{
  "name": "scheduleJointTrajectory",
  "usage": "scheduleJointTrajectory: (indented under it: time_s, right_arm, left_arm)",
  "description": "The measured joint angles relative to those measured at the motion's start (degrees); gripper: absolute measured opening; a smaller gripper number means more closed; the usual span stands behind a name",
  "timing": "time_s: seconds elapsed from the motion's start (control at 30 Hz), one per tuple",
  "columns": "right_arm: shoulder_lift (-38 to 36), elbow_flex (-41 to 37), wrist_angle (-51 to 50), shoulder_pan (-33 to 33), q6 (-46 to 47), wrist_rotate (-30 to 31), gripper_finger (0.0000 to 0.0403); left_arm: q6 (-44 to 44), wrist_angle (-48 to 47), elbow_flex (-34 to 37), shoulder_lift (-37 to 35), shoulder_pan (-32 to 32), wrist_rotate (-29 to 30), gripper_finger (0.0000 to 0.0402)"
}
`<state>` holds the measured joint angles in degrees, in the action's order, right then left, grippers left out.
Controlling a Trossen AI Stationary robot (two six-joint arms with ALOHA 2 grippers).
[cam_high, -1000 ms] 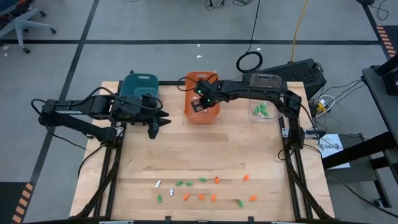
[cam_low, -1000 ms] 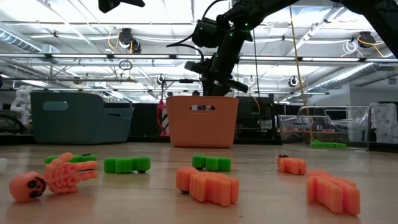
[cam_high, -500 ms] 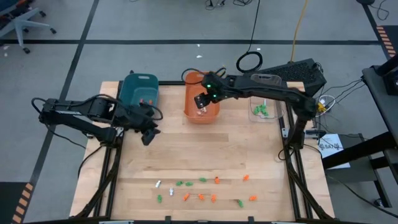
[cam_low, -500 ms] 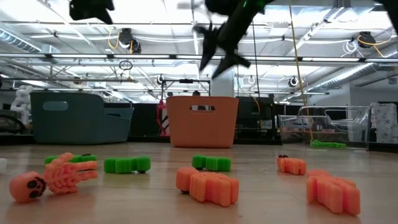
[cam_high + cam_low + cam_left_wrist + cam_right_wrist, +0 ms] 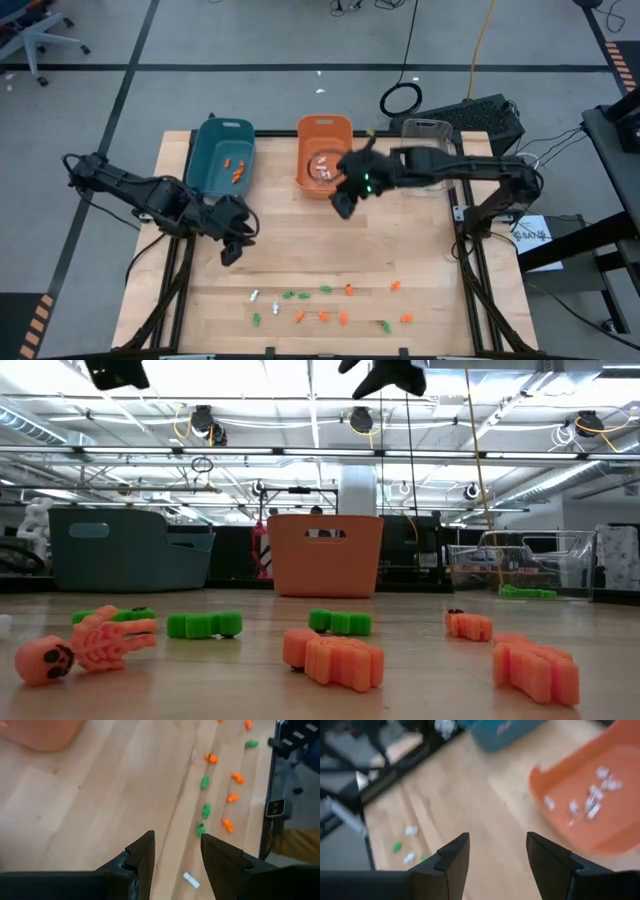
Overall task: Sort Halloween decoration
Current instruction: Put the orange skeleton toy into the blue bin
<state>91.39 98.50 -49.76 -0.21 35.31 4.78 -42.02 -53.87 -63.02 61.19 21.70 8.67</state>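
High view shows the right gripper point(image 5: 342, 205) now off the orange bin point(image 5: 324, 168), jaws apart and empty, while the left gripper point(image 5: 233, 247), also parted, heads toward the remaining trinkets point(image 5: 325, 304).

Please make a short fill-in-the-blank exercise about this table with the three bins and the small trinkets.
1. The small orange pieces lie inside the ____ bin.
2. The orange bin holds ____ pieces.
3. The green pieces already sorted lie in the ____ bin.
4. Between the fingers of the right gripper there is ____.

Missing words: teal; white; clear; nothing
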Motion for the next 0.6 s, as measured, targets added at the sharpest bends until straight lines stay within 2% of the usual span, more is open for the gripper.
scheduleJointTrajectory:
  time_s: [0.17,0.43,0.53,0.6]
  right_arm:
    - [0.45,0.0,-8.41,6.09,4.0,1.33,0.0179]
    - [0.47,-0.02,-16.96,15.44,14.66,9.38,0.0178]
    - [0.6,-1.48,-19.24,17.73,24.22,12.83,0.0178]
    - [0.71,-3.87,-21.04,18.45,31.89,11.19,0.0178]
  left_arm:
    - [-7.04,5.35,3.52,2.02,2.13,0.11,0.0159]
    - [-7.19,10.89,4.71,8.03,4.8,-1.55,0.0159]
    - [-7.23,12.3,4.71,10.4,5.53,-1.58,0.0159]
    - [-7.23,13.36,4.74,11.87,5.86,-1.57,0.0159]
